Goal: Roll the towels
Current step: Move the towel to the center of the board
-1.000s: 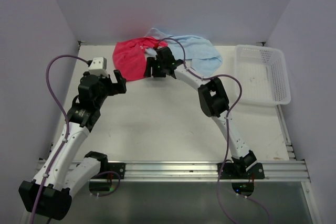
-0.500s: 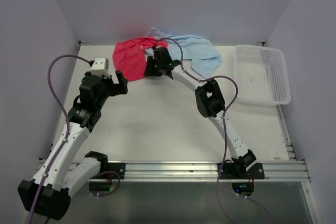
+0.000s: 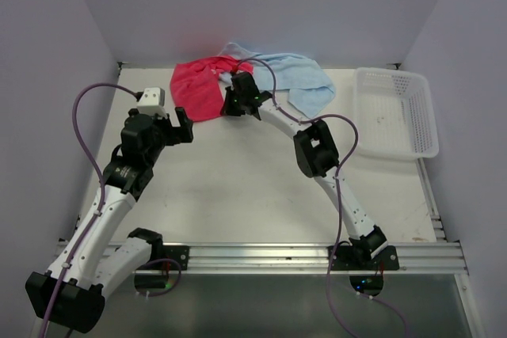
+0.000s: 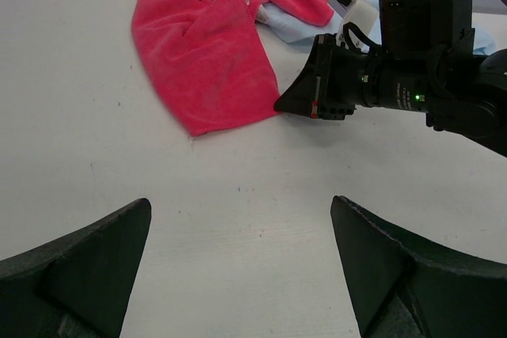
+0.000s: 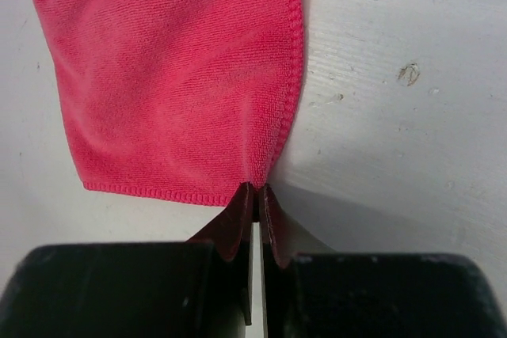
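Note:
The red-pink towel point(image 3: 196, 89) lies crumpled but mostly flat at the back of the table, its top edge overlapping the light blue towel point(image 3: 305, 81) bunched to its right. My right gripper point(image 3: 229, 108) is shut on the red-pink towel's point(image 5: 174, 77) near right corner; in the right wrist view the jaws point(image 5: 257, 189) pinch the hemmed corner. The left wrist view shows the same grip point(image 4: 279, 105) at the red-pink towel's point(image 4: 206, 61) corner, with the blue towel point(image 4: 289, 20) behind. My left gripper point(image 3: 184, 127) stands open above bare table point(image 4: 240, 207), near and left of the towel.
A white mesh basket point(image 3: 400, 116) stands at the right edge of the table. Grey walls close the back and both sides. The right arm point(image 3: 317, 148) reaches diagonally across the middle of the table.
My right gripper has moved slightly forward to the red-pink towel's corner and closed on it. The left arm has stayed put.

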Robot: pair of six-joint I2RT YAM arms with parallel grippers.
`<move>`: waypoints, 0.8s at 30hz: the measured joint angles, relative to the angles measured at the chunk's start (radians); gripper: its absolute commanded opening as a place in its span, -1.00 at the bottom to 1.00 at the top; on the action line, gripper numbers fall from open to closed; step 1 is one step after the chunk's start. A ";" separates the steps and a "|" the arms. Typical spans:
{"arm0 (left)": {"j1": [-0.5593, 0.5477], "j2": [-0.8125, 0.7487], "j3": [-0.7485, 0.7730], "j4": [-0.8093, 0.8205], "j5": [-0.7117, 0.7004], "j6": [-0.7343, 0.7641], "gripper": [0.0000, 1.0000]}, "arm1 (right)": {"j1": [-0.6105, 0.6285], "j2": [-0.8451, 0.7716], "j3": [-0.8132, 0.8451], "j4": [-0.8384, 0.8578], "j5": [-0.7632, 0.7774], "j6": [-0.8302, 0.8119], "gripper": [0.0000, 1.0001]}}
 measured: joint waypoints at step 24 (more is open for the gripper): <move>0.036 -0.033 0.000 0.000 -0.055 0.000 0.99 | 0.026 -1.066 -1.079 -0.031 -0.153 -0.158 -1.00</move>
